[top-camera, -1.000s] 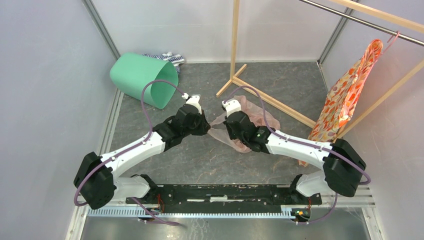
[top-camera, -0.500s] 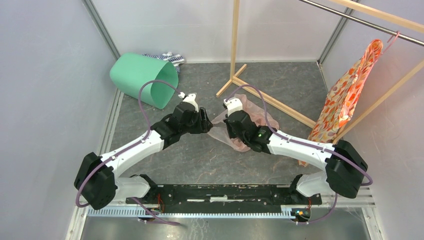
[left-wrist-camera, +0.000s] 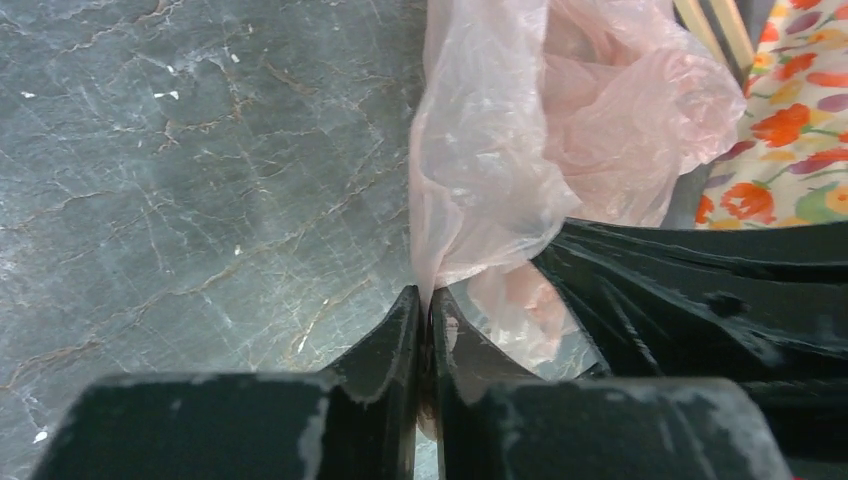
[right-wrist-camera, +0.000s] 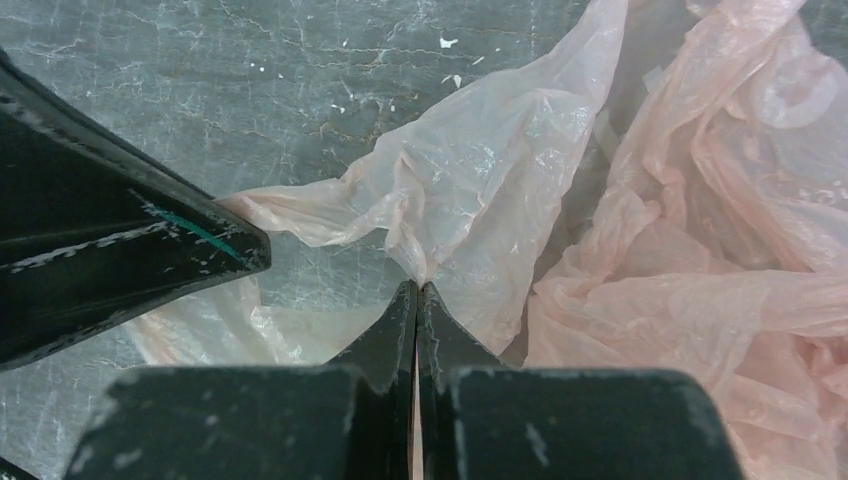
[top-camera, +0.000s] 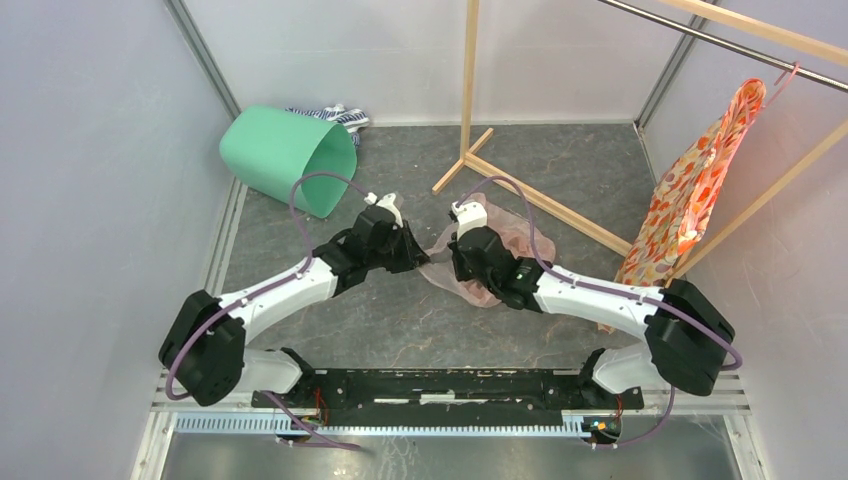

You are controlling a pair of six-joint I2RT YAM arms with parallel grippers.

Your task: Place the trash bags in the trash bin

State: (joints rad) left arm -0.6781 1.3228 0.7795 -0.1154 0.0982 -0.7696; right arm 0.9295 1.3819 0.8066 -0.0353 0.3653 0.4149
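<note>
The trash bag (top-camera: pixel 517 236) lies crumpled on the grey table (top-camera: pixel 400 320), in the middle of the scene, a little to the right of centre. Most of its pale pink plastic is spread toward the right and far side, where it reaches the foot of the wooden rack (top-camera: pixel 530 198).

The trash bin (top-camera: pixel 285 158) lies on its side at the far left. Its long axis runs from far left to near right, and its open mouth is turned toward the bag and the arms. So the bag must travel to the left and a little farther away to enter the mouth. I judge that the left arm is the nearer one to the bin and should lead this move, with the right arm following.

The left gripper (left-wrist-camera: pixel 423 300) is closing on a thin fold at the left edge of the bag, with only a tiny gap between its fingers. The right gripper (right-wrist-camera: pixel 417 290) is also pinched together on a fold of the plastic, just beside the left one. Both grippers are raised a little way above the table, and the bag hangs slack between them.

A striped cloth (top-camera: pixel 335 114) lies behind the bin, and an orange floral garment (top-camera: pixel 700 185) hangs at the right, well apart from the bag.
</note>
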